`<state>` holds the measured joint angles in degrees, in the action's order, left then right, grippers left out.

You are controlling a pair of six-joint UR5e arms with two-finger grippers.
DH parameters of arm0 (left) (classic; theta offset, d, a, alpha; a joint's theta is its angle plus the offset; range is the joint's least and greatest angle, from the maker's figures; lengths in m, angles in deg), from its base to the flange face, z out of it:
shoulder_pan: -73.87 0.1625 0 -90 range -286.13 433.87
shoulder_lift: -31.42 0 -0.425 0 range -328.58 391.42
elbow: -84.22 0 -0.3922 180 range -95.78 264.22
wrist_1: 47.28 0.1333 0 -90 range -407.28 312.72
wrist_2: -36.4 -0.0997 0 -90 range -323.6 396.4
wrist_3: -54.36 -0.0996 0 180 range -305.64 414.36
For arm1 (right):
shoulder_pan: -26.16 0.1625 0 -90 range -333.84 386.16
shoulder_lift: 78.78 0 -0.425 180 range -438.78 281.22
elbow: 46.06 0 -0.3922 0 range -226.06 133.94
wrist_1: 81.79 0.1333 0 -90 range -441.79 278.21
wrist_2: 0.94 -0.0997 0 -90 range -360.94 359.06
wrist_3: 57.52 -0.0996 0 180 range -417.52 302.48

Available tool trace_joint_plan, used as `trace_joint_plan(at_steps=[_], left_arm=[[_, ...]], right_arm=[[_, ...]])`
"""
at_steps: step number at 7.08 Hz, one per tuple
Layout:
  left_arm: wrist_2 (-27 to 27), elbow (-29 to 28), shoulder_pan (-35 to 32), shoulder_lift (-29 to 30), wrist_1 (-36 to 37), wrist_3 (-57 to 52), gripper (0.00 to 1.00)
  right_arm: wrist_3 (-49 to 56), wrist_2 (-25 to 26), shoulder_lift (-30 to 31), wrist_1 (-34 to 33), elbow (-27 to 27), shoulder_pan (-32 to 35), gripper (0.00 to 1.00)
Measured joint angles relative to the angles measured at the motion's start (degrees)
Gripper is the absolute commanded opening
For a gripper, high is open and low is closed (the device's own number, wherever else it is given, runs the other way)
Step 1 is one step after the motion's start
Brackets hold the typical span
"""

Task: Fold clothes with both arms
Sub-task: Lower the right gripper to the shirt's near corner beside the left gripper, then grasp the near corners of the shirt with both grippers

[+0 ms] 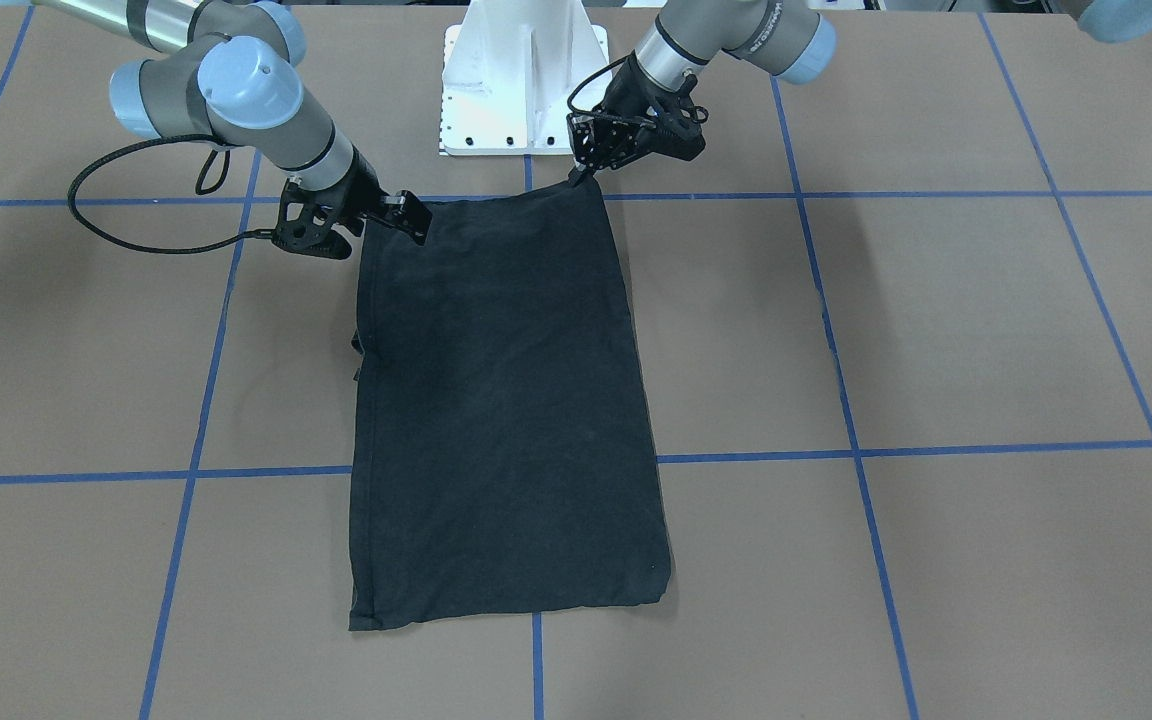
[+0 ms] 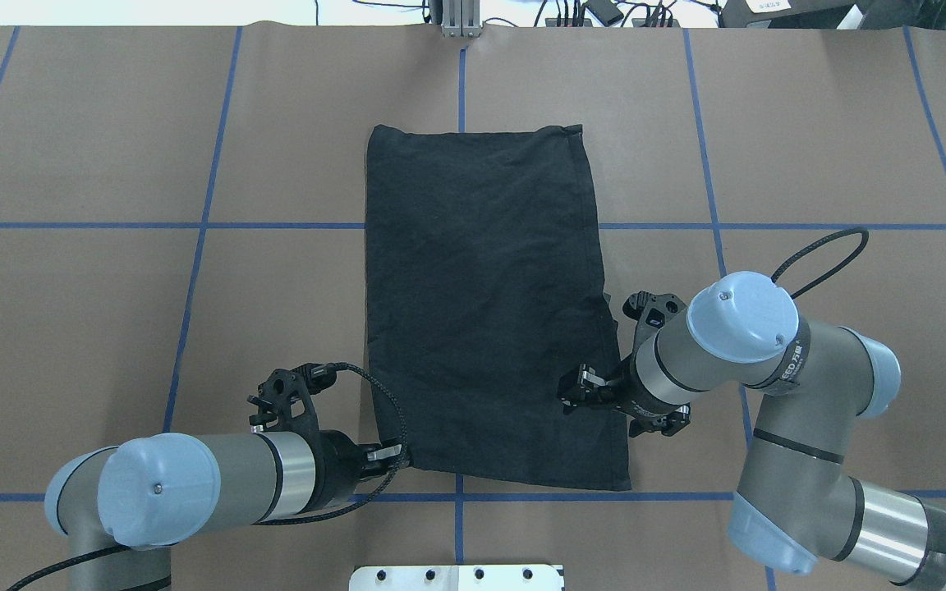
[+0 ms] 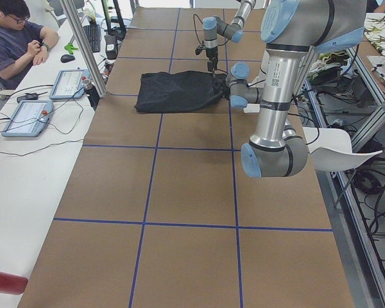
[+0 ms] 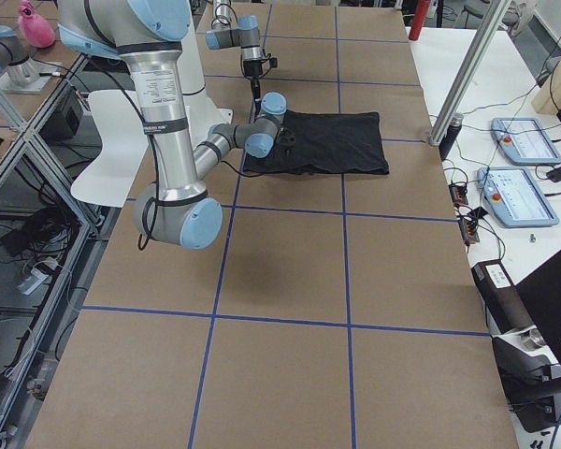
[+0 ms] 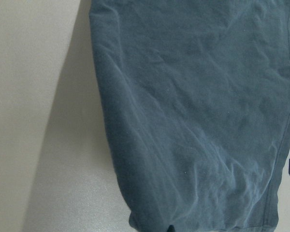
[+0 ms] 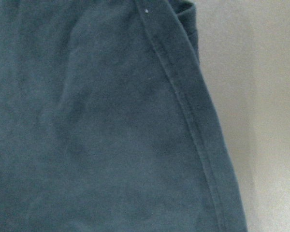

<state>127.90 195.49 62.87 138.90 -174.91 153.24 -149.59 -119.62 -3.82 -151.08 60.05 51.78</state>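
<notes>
- Your black T-shirt (image 2: 481, 304) lies flat in the middle of the counter (image 2: 112, 328), plain side up. It is already narrowed to a long rectangle with the sleeves folded in, so I judge the side folds done.
- The left claw (image 1: 577, 178) looks pinched shut on the shirt's left corner, at the edge near the robot.
- The right claw (image 2: 573, 390) is by that edge's right corner; it has not closed on cloth.
- Left to do, I reckon: carry the near edge over to the far one.

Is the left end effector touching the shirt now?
Touching. The front-facing view shows the tips of the left end effector meeting a corner of the shirt, and the cloth is drawn up to a point there.
</notes>
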Motion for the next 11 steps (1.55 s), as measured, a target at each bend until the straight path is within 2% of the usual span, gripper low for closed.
trace_joint_plan(at_steps=[7, 8, 9, 11], left_arm=[[0.0, 0.5, 0.0, 0.3, 0.0, 0.0, 0.00], [0.0, 0.5, 0.0, 0.3, 0.0, 0.0, 0.00], [0.0, 0.5, 0.0, 0.3, 0.0, 0.0, 0.00], [0.0, 0.5, 0.0, 0.3, 0.0, 0.0, 0.00]], right_arm=[[-2.6, 0.0, 1.2, -0.1, -0.4, -3.6, 0.99], [-3.2, 0.0, 1.2, -0.2, -0.2, -4.1, 0.87], [-3.6, 0.0, 1.2, -0.2, -0.2, -4.3, 0.83], [-3.8, 0.0, 1.4, -0.2, -0.3, -4.3, 0.84]])
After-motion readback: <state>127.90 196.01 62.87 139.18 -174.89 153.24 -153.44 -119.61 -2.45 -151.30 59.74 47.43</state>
